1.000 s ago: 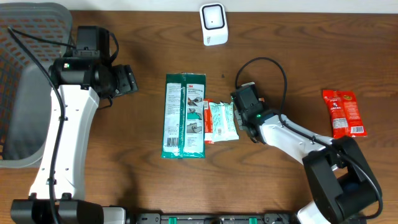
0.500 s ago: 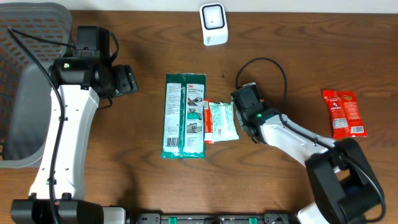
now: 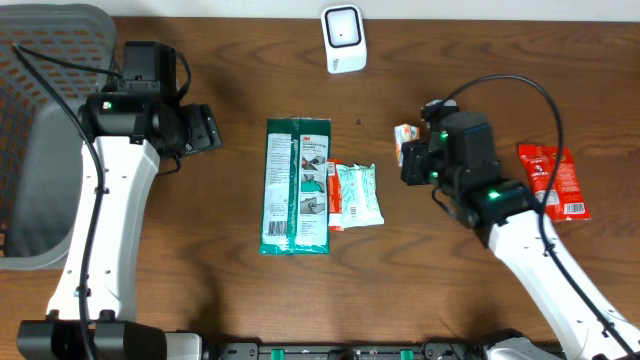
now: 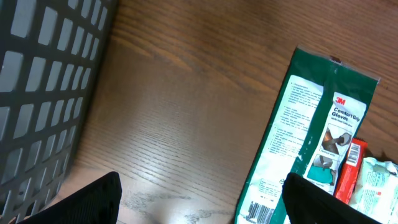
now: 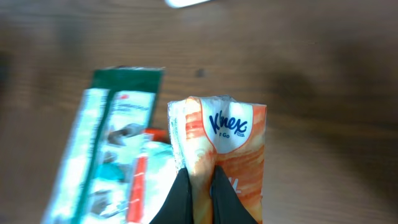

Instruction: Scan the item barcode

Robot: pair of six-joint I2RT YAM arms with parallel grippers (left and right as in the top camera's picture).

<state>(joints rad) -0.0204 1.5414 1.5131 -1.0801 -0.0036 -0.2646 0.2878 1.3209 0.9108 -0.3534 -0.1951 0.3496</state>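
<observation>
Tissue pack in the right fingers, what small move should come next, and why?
Probably let the tissue pack go onto the table below. The right fingers are shut on the pack, it hangs well apart from the scanner, and no barcode shows on the face seen in the wrist view.

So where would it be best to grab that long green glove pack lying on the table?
Probably near the end toward the white scanner, coming straight down and pinching across the narrow width. The green glove pack lies flat, and small packets crowd one long edge further toward the front, while that end has both long edges free.
</observation>
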